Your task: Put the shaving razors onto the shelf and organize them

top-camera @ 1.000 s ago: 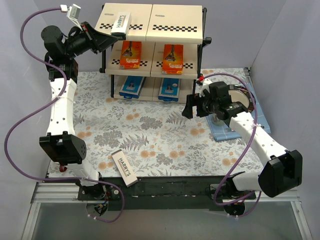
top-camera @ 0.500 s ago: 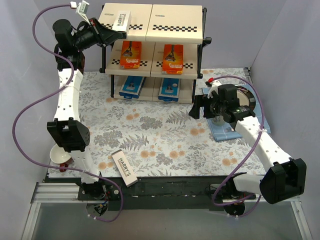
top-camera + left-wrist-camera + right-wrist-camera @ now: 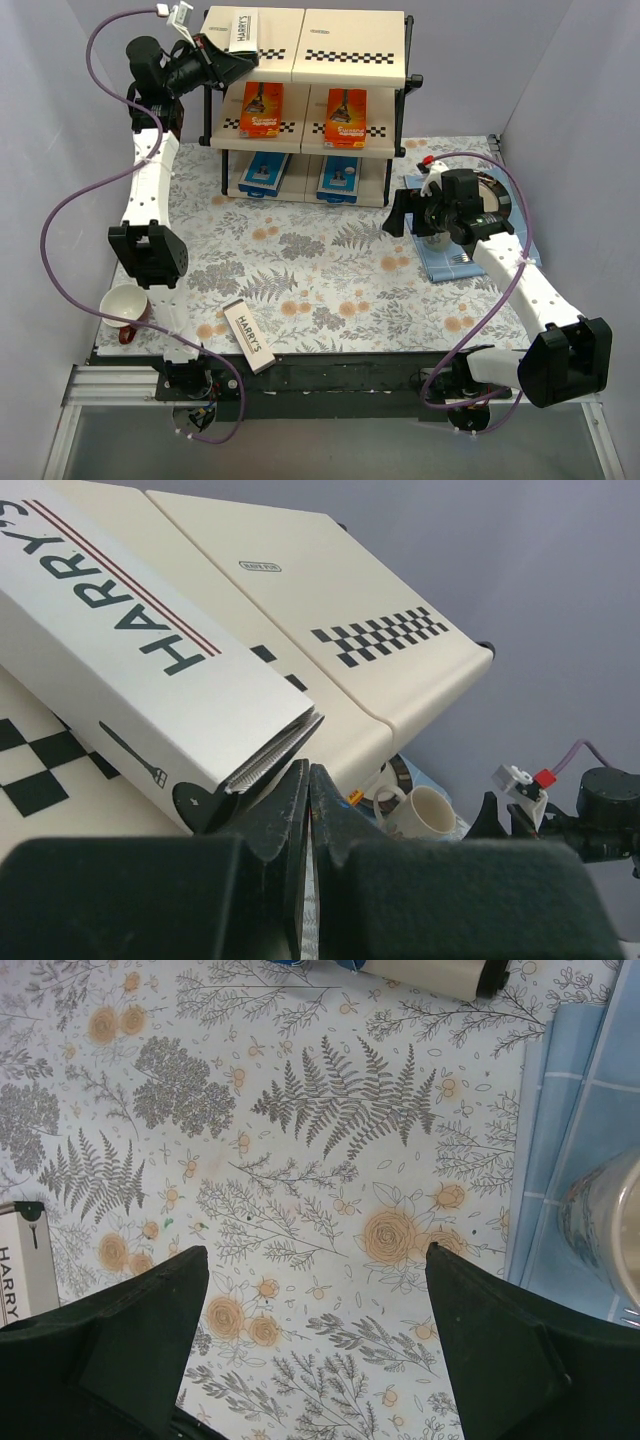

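One long white HARRY'S box [image 3: 241, 30] [image 3: 140, 650] lies on the top board of the shelf [image 3: 350, 60] [image 3: 330, 590], at its left. My left gripper [image 3: 240, 64] [image 3: 309, 770] is shut with nothing between its fingers, and its tips sit at the box's near end. A second HARRY'S box [image 3: 249, 336] [image 3: 20, 1260] lies on the table near the front edge. Two orange cards [image 3: 261, 109] [image 3: 345, 116] stand on the middle tier, and two blue-and-white boxes [image 3: 263, 172] [image 3: 339, 177] on the bottom. My right gripper [image 3: 395, 215] [image 3: 315, 1260] hangs open over the floral cloth.
A beige mug [image 3: 120, 305] stands by the left arm's base. At the right lie a folded blue cloth [image 3: 450, 260] [image 3: 580, 1140] with a cup [image 3: 605, 1220] on it and a dark plate [image 3: 490, 195] behind.
My left arm has swung up and right, and the HARRY'S box has gone from slanted at the shelf's edge to straighter and farther back. The right gripper drifted slightly right.
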You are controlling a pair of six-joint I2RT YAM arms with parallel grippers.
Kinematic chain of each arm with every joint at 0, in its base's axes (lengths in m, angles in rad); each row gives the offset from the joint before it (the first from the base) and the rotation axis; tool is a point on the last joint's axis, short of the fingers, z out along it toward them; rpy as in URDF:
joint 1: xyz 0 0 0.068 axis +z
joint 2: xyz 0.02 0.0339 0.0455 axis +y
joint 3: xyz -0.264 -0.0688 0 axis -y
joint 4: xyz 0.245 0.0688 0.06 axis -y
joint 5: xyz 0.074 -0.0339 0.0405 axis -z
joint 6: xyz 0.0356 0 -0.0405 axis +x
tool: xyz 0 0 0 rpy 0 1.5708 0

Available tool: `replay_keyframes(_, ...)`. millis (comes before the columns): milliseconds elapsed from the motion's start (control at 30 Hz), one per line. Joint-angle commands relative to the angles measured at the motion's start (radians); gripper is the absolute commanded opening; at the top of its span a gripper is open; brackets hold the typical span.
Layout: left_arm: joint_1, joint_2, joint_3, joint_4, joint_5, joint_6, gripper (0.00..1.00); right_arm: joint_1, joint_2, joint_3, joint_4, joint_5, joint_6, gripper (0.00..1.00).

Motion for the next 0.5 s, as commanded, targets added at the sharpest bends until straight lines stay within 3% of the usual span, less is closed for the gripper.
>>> replay_keyframes(0,-0.001,0.001,0.073,0.013,-0.037,0.025,0.0,-0.013,-0.017,-0.002,0.026,-0.015,0.008,0.96)
replay_keyframes(133,0.003,-0.113,-0.04,0.051,0.046,0.031,0.03,-0.022,-0.025,-0.002,0.027,-0.013,0.002,0.96)
replay_keyframes(167,0.005,-0.193,-0.091,0.075,0.097,0.033,0.12,-0.025,-0.029,-0.004,0.027,-0.013,-0.006,0.96)
replay_keyframes(200,0.012,-0.243,-0.205,0.076,0.113,0.042,0.35,-0.027,-0.034,-0.004,0.026,-0.015,-0.01,0.96)
replay_keyframes(300,0.04,-0.415,-0.422,0.062,0.133,0.096,0.62,-0.027,-0.026,0.018,0.02,-0.065,-0.048,0.98)
replay_keyframes(333,0.048,-0.451,-0.468,0.044,0.132,0.113,0.75,-0.026,-0.019,0.03,0.018,-0.124,-0.059,0.99)
replay_keyframes(467,0.124,-0.623,-0.692,-0.058,0.113,0.133,0.87,0.082,0.027,0.094,0.009,-0.134,-0.117,0.99)
